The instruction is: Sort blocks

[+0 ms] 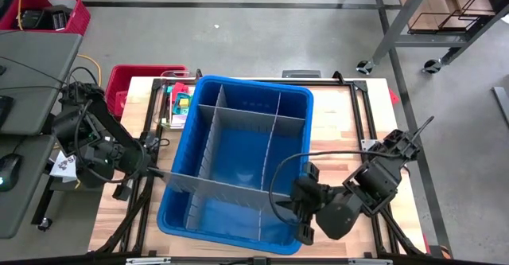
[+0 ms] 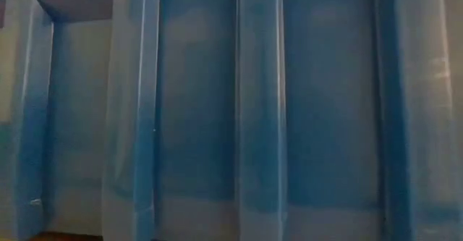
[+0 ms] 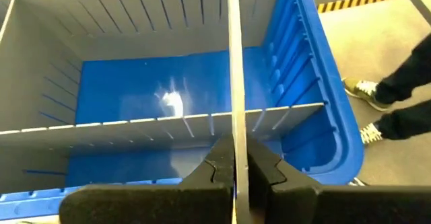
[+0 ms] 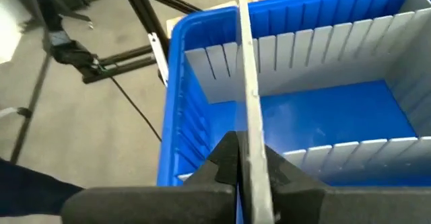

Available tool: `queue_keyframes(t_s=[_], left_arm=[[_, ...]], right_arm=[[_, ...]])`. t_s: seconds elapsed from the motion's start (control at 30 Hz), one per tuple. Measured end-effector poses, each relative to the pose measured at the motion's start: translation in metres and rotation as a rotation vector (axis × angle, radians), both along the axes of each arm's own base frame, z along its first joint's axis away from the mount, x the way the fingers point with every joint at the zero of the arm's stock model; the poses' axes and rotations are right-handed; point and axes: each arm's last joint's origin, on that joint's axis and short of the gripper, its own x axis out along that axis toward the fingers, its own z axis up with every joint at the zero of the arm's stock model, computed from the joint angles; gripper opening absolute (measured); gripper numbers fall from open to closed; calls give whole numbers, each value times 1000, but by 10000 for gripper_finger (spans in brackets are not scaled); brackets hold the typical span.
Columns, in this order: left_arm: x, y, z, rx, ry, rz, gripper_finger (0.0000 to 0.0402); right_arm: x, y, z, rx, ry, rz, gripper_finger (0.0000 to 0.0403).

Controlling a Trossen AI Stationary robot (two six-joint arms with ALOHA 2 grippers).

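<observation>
Where the bin sat: a big blue bin stood in the middle of the wooden table, tipped a little to one side, with thin grey walls splitting it into boxes.
Low view: only the blue bin wall showed, filling the whole view.
Long grey divider: one long grey divider ran across the near part of the bin from the left rim to the right rim. It stood on its thin edge.
Left gripper: the left gripper was at the bin's left rim. Its two fingers were squeezed on the left end of the long grey divider, one finger on each side, as seen at the left gripper.
Right gripper: the right gripper was at the bin's near right corner. Its fingers pinched the other end of the long grey divider, seen at the right gripper.
Blocks: the small coloured blocks lay in a bunch on the table, just beside the bin's far left corner. They were not in the bin.
Bin boxes: the boxes seen from the wrists showed only bare blue floor.
Red crate: a red crate sat at the far left edge of the table.
Person: someone's shoes were on the floor past the bin.
</observation>
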Motion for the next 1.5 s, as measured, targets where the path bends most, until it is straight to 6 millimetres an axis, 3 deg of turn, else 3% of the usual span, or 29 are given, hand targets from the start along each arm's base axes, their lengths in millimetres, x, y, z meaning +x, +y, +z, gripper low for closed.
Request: queue_keyframes(t_s=[0.4, 0.8, 1.1, 1.5], left_arm=[[0, 0, -1, 2, 6, -1, 0], [6, -10, 8, -99, -75, -59, 0], [8, -10, -6, 21, -63, -16, 0], [4, -10, -13, -13, 72, -33, 0]], right_arm=[[9, 14, -30, -19, 137, -14, 0], [6, 20, -24, 30, 114, 32, 0], [5, 19, -18, 48, 71, 22, 0], [10, 20, -10, 25, -39, 2, 0]])
